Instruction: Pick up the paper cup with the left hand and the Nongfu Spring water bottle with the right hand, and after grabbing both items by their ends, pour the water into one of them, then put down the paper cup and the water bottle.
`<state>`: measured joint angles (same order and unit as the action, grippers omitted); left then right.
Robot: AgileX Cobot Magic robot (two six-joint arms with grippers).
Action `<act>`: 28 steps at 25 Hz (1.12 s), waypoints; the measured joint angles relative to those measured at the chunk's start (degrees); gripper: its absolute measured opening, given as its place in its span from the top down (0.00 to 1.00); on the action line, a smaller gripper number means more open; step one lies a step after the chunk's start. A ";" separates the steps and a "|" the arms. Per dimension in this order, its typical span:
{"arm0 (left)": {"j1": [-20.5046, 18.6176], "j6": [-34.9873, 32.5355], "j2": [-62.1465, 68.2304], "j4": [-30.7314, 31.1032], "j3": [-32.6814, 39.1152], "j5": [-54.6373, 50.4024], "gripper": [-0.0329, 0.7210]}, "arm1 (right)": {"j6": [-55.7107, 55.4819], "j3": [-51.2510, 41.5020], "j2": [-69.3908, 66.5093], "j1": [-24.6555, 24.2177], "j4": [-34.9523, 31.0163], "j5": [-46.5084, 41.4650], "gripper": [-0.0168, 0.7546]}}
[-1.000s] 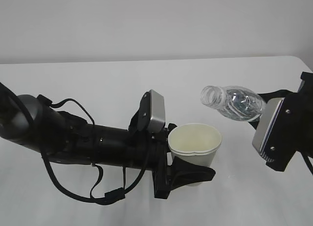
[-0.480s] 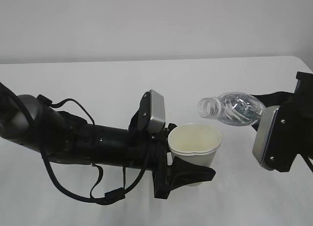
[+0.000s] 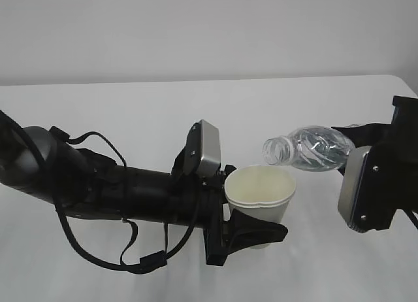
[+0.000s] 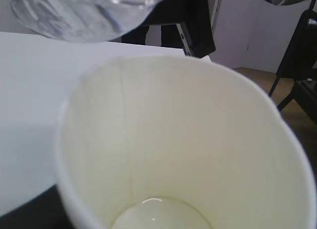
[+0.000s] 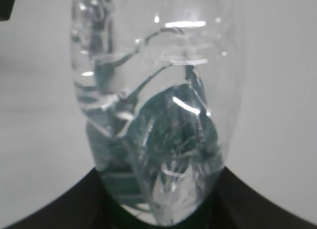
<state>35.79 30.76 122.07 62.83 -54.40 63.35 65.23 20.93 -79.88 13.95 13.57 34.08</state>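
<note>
**Bottle tipped over cup above white counter**

Counter [image 3: 130,106], white and broad, fills the exterior view from the pale wall down to the bottom edge.

The left arm [image 3: 98,184] is the biggest thing on it: black, bulky at its rounded joint, with black cables looping beneath and a light grey box [image 3: 206,148] near the wrist. Its end effector [image 3: 251,217], the left hand, is pinching the cup [image 3: 260,194] by the lower part of its wall, one black finger [image 3: 258,231] wrapping the near side. The cup stands upright in that grip, mouth open to the top, just right of the grey box.

The right arm [image 3: 385,171] enters from the right edge, black with a flat silver-grey block [image 3: 356,191] facing the camera. Its end effector [image 3: 349,155], the right hand, is clamped on the base end of the bottle [image 3: 307,150]; the right wrist view shows the bottle [image 5: 153,115] rising out of the dark fingers with a green band at the grip.

The bottle lies nearly level, its open neck tilted slightly down and to the left, held just above the cup's right rim and not touching it.

In the left wrist view the cup [image 4: 188,140] is seen from above, cream inside, with its round base showing at the bottom. The bottle [image 4: 84,13] hangs over its far rim.
</note>
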 joint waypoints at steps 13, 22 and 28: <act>0.00 0.00 0.00 0.00 0.00 0.00 0.33 | 3.19 0.00 0.00 0.00 0.00 3.08 0.56; 0.00 0.00 0.00 -0.19 0.00 0.00 0.33 | 6.10 0.00 0.00 0.00 0.00 4.76 0.56; 0.00 0.00 0.00 -0.19 0.00 0.00 0.33 | 8.11 0.00 0.00 0.00 -0.69 5.18 0.56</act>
<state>35.79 30.76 122.07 62.64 -54.40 63.35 73.34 20.93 -79.88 13.95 12.88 39.26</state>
